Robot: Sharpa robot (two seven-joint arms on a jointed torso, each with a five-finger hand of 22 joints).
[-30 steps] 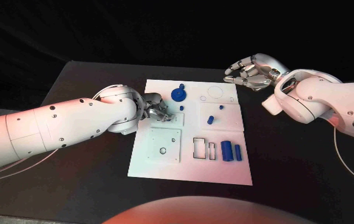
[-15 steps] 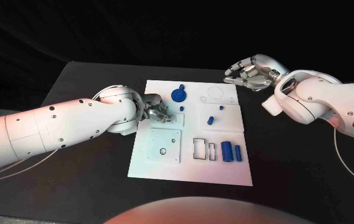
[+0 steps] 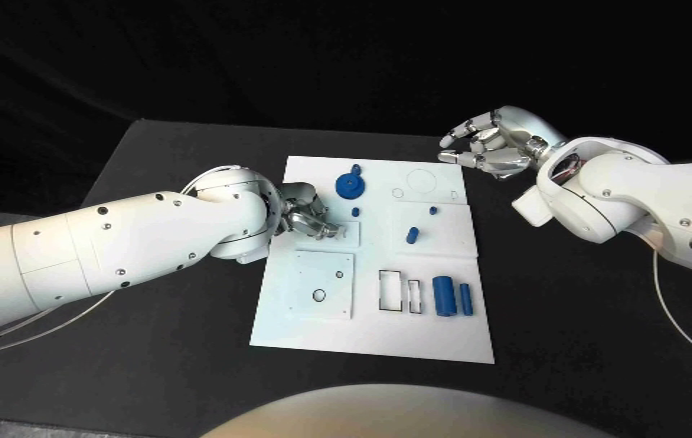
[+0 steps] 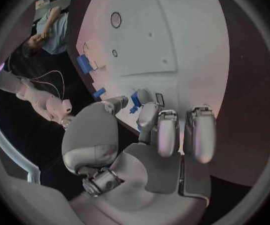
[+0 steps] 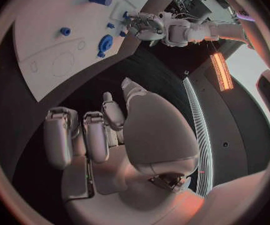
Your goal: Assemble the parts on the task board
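The white task board lies mid-table. My left hand rests over the board's left side; its thumb and a fingertip are drawn together, with a small blue part beyond them, seen close in the left wrist view standing on the board. A round blue disc, a small blue ring, a blue peg and two blue blocks sit on the board. My right hand hovers off the board's far right corner, fingers curled in with nothing in them.
Empty cutouts mark the board: a square plate with holes and narrow rectangular slots. The black table spreads round the board. In the right wrist view the board lies beyond the fingers with the disc on it.
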